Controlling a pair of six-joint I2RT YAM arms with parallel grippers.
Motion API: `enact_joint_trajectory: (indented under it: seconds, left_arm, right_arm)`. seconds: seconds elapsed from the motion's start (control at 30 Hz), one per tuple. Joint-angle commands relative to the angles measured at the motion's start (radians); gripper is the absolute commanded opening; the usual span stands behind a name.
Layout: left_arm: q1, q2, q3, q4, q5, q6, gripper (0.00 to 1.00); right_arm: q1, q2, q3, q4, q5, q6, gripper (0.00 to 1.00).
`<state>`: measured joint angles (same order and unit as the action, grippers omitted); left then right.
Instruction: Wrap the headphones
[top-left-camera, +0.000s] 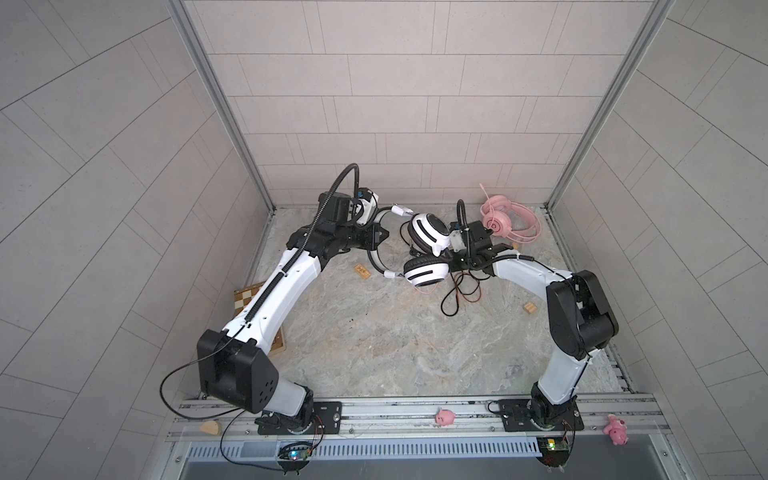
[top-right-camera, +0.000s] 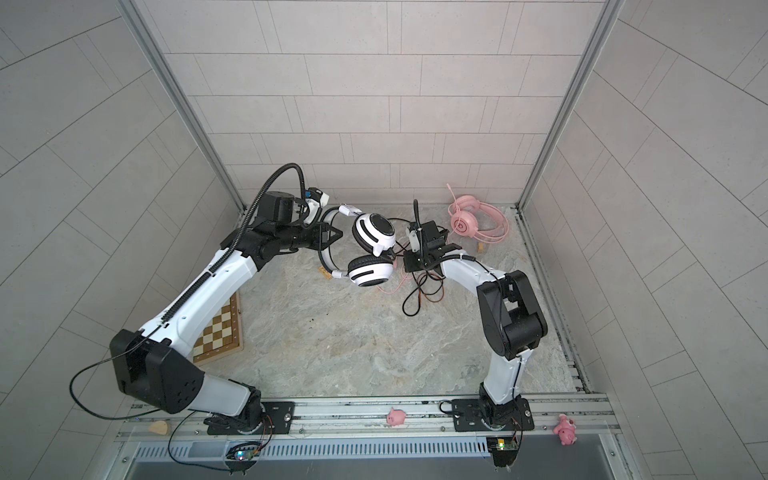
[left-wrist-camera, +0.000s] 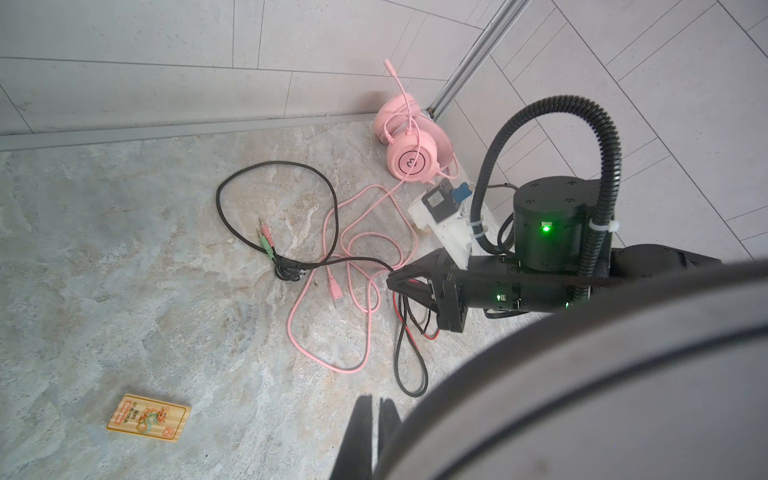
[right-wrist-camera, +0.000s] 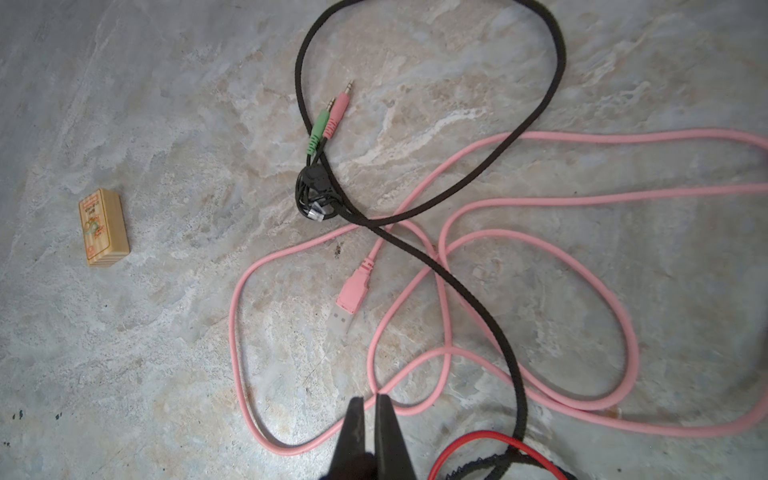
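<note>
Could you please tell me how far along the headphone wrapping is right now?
Nothing looks wrapped yet. In hand: the left claw is shut on the white headset, apparently holding it off the table; the right claw is shut, seemingly empty. Left: the black cable and pink cable lie loose and crossed; the pink headset sits untouched.

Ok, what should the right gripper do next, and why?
Probably open the right gripper and close on the black cable beside it. The white headset hangs from the left gripper by its band, while its cable lies loose on the table, crossing the pink cable, and the right gripper is shut on nothing.
</note>
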<state>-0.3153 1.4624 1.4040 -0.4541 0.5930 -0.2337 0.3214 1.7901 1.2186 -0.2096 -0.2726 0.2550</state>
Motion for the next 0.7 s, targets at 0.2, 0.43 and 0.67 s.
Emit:
enact_joint_trajectory:
  seconds: [0.2,0.43,0.67]
  left_arm:
    - [0.004,-0.049,0.048,0.035,0.047,-0.124,0.00]
    - [0.002,0.027,0.191,-0.056,0.129,-0.173,0.00]
    - [0.002,0.070,0.329,-0.147,0.155,-0.201,0.00]
  right_arm:
    - [-0.024,0.031,0.005,0.098,-0.107,0.046,0.18]
    - [-0.015,0.060,-0.076,0.365,-0.247,0.149,0.39]
    - [0.044,0.180,-0.029,0.418,-0.238,0.158,0.45]
